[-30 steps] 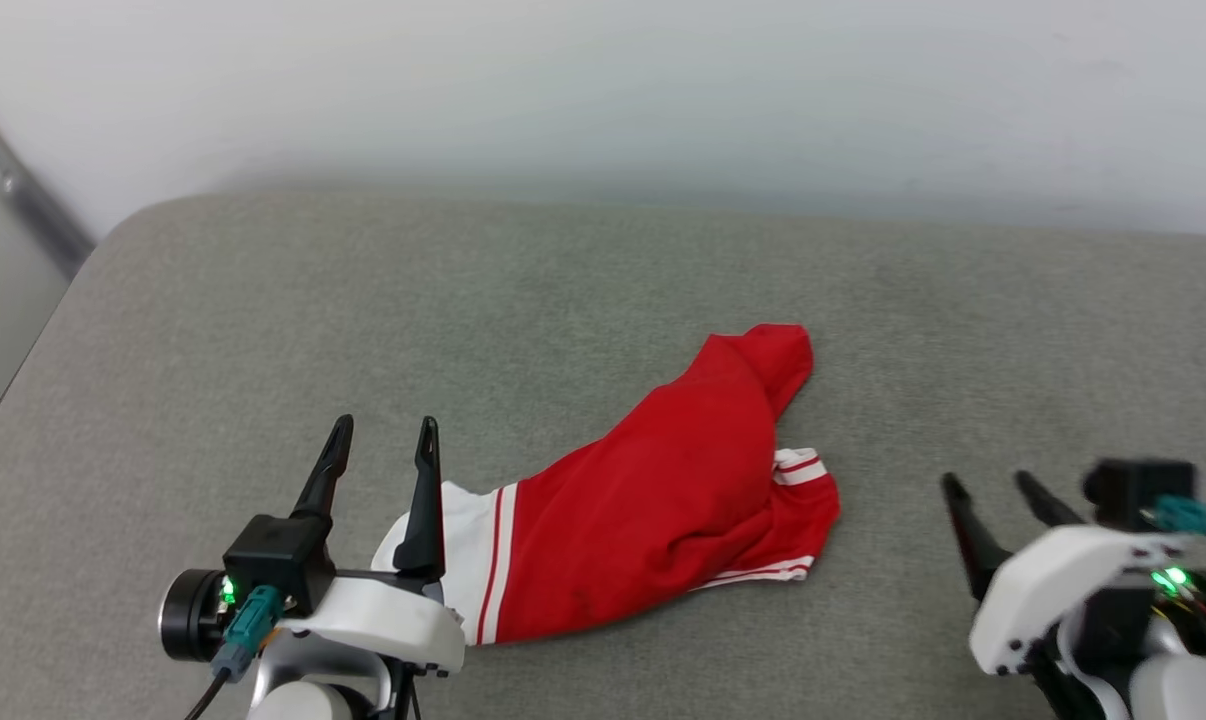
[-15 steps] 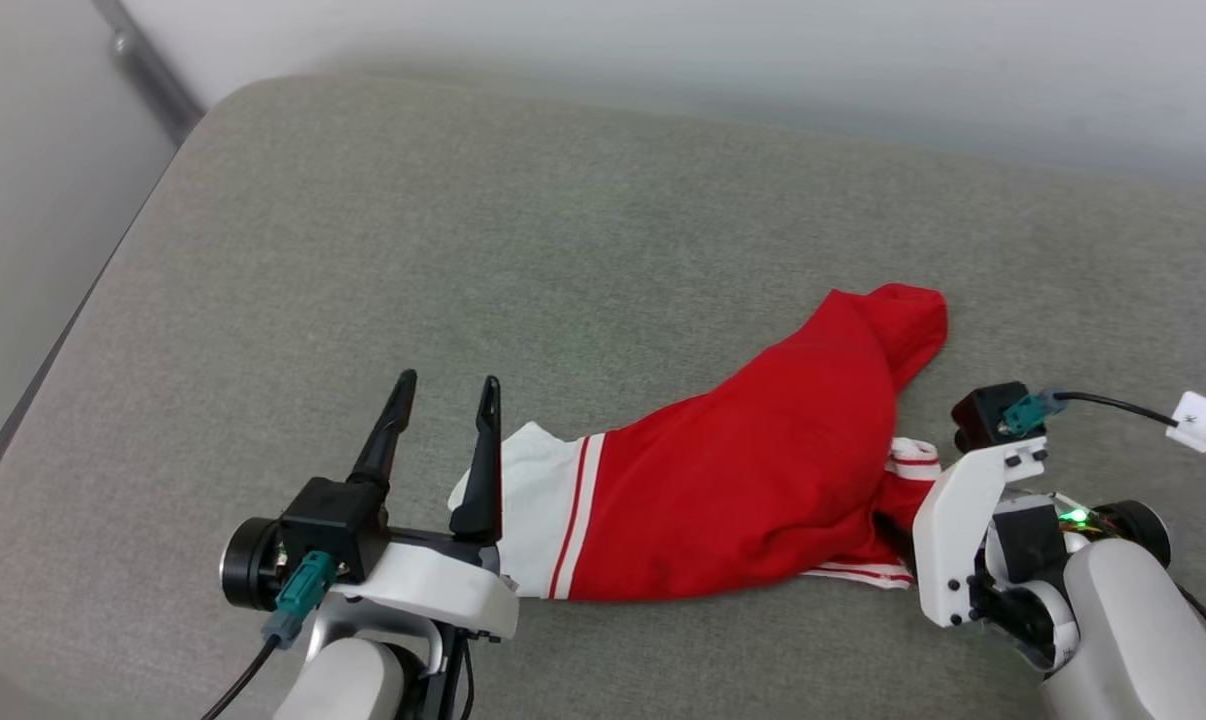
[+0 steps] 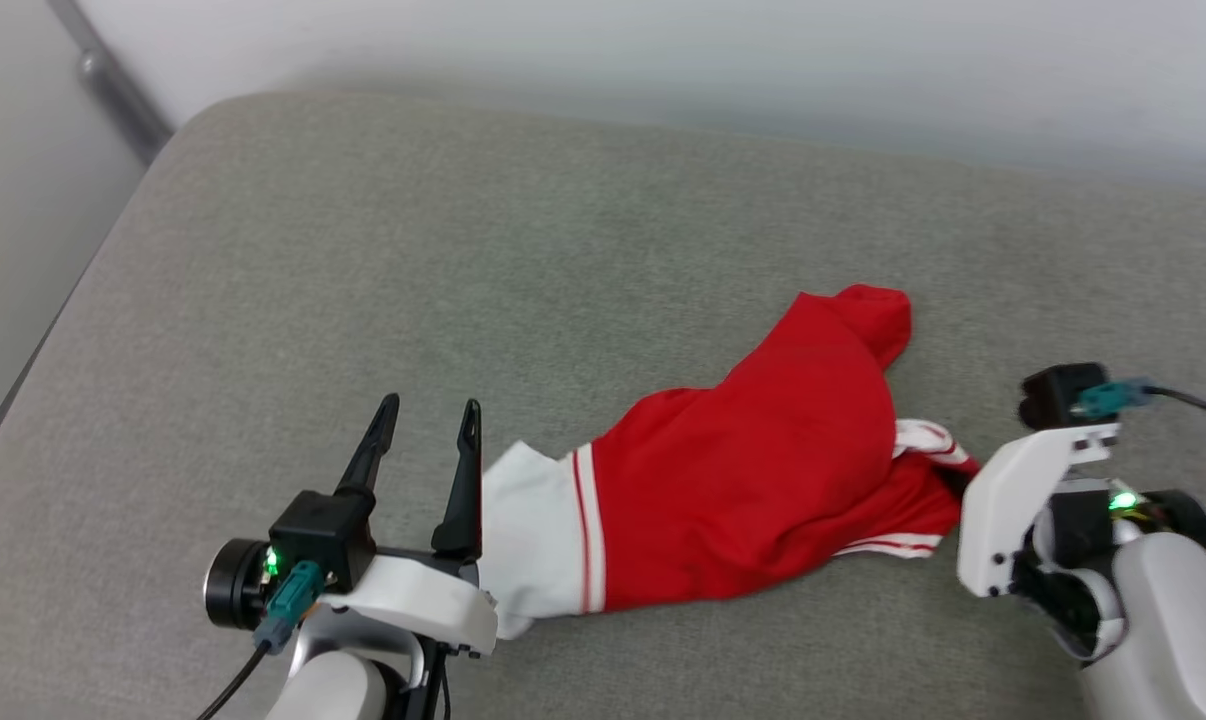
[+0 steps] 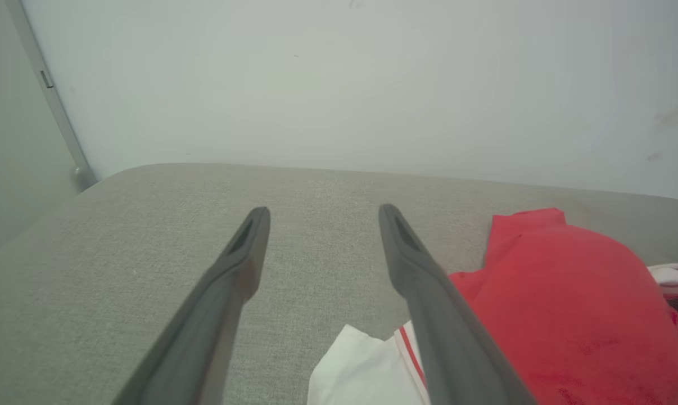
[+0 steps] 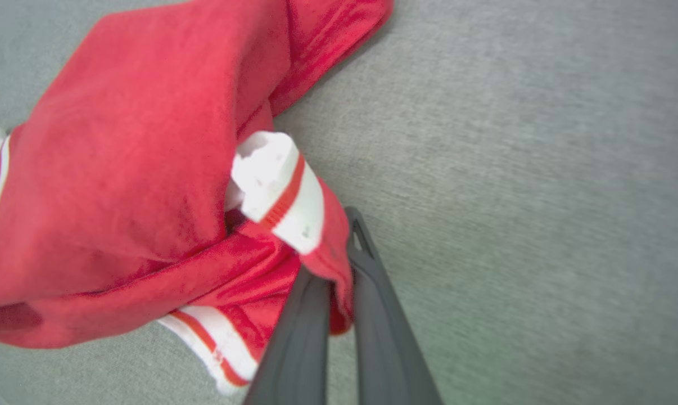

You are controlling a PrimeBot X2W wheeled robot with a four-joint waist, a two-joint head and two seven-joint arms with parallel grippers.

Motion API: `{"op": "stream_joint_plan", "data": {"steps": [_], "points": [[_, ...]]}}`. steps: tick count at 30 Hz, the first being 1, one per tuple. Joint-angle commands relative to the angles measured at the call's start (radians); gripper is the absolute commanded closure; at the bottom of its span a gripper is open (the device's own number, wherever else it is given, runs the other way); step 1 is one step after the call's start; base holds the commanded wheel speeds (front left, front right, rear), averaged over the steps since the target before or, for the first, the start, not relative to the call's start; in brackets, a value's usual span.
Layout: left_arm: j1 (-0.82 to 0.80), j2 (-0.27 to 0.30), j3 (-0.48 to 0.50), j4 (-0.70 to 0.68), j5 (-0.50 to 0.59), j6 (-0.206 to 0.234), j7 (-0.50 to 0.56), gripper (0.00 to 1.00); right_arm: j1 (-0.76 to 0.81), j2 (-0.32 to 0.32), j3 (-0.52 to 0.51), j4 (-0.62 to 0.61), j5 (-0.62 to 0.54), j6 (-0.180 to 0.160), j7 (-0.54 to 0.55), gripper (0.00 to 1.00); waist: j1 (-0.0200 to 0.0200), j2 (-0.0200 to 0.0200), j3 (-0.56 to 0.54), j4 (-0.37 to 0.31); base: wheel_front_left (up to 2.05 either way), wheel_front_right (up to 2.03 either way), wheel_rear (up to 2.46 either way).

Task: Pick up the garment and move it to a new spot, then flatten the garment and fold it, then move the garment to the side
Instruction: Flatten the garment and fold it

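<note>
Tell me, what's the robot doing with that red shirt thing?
The robot looks to be picking up the red and white garment, which lies crumpled on the grey cushion. Its right gripper is pinched shut on the garment's edge, close to the striped trim. Its left gripper is open next to the white end and holds nothing. Most of the garment lies on the cushion.

Bare grey cushion [image 3: 463,250] beyond and left of the garment [image 3: 753,470]; wall [image 3: 663,60] along the cushion's far edge.
</note>
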Motion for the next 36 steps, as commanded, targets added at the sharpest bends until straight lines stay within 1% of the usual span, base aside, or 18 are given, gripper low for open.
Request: {"op": "stream_joint_plan", "data": {"steps": [1, 5, 9, 12, 14, 15, 16, 17, 21, 25, 28, 32, 34, 36], "points": [[0.02, 0.009, 0.002, -0.005, -0.001, 0.008, 0.007, 0.0, 0.026, -0.008, -0.035, -0.049, -0.01, -0.001, -0.023, 1.0, -0.0001, 0.0, -0.028, -0.041, 0.0, 0.0, 0.0], [0.039, 0.023, 0.006, -0.016, -0.005, 0.013, 0.022, 0.0, 0.122, 0.013, -0.141, -0.169, -0.039, -0.001, -0.04, 1.0, -0.0001, 0.0, -0.051, -0.091, 0.0, 0.0, 0.0], [0.06, 0.033, 0.006, -0.021, -0.014, 0.018, 0.032, 0.0, 0.269, 0.075, -0.232, -0.254, -0.051, -0.001, -0.008, 1.0, -0.0001, 0.0, -0.068, -0.132, 0.0, 0.0, 0.0], [0.065, 0.036, 0.003, -0.025, -0.015, 0.02, 0.04, 0.0, 0.378, 0.105, -0.267, -0.255, -0.042, -0.001, 0.018, 1.0, -0.0001, 0.0, -0.074, -0.149, 0.0, 0.0, 0.0], [0.071, 0.04, 0.003, -0.026, -0.016, 0.022, 0.044, 0.0, 0.431, 0.118, -0.268, -0.231, -0.019, -0.001, 0.029, 1.0, -0.0001, 0.0, -0.077, -0.16, 0.0, 0.0, 0.0], [0.073, 0.041, 0.003, -0.027, -0.018, 0.023, 0.046, 0.0, 0.453, 0.12, -0.261, -0.212, -0.027, -0.001, 0.027, 1.0, -0.0001, 0.0, -0.077, -0.164, 0.0, 0.0, 0.0], [0.073, 0.042, 0.002, -0.026, -0.019, 0.023, 0.049, 0.0, 0.469, 0.123, -0.253, -0.195, -0.028, -0.001, 0.018, 0.64, -0.0001, 0.0, -0.078, -0.167, 0.0, 0.0, 0.0], [0.074, 0.043, 0.002, -0.026, -0.021, 0.024, 0.049, 0.0, 0.475, 0.124, -0.241, -0.183, -0.004, -0.001, 0.0, 0.0, -0.0001, 0.0, -0.08, -0.171, 0.0, 0.0, 0.0], [0.084, 0.047, 0.001, -0.022, -0.025, 0.026, 0.057, 0.0, 0.456, 0.121, -0.205, -0.201, 0.027, -0.001, -0.118, 0.0, -0.0001, 0.0, -0.095, -0.183, 0.0, 0.0, 0.0], [0.102, 0.051, -0.004, -0.021, -0.031, 0.028, 0.064, 0.0, 0.448, 0.121, -0.186, -0.275, 0.012, -0.001, -0.167, 0.0, -0.0001, 0.0, -0.116, -0.191, 0.0, 0.0, 0.0], [0.112, 0.053, -0.008, -0.023, -0.031, 0.03, 0.068, 0.0, 0.448, 0.117, -0.175, -0.359, -0.007, -0.001, -0.161, 0.0, -0.0001, 0.0, -0.128, -0.192, 0.0, 0.0, 0.0], [0.113, 0.055, -0.011, -0.031, -0.035, 0.034, 0.073, 0.0, 0.406, 0.097, -0.19, -0.45, -0.017, -0.001, -0.129, 0.0, -0.0001, 0.0, -0.133, -0.192, 0.0, 0.0, 0.0], [0.105, 0.056, -0.013, -0.035, -0.034, 0.034, 0.074, 0.0, 0.368, 0.084, -0.202, -0.444, -0.008, -0.001, -0.1, 0.0, -0.0001, 0.0, -0.127, -0.189, 0.0, 0.0, 0.0], [0.092, 0.054, -0.018, -0.042, -0.029, 0.032, 0.076, 0.0, 0.324, 0.058, -0.212, -0.402, -0.009, -0.001, -0.059, 0.0, -0.0001, 0.0, -0.113, -0.18, 0.0, 0.0, 0.0]]}}
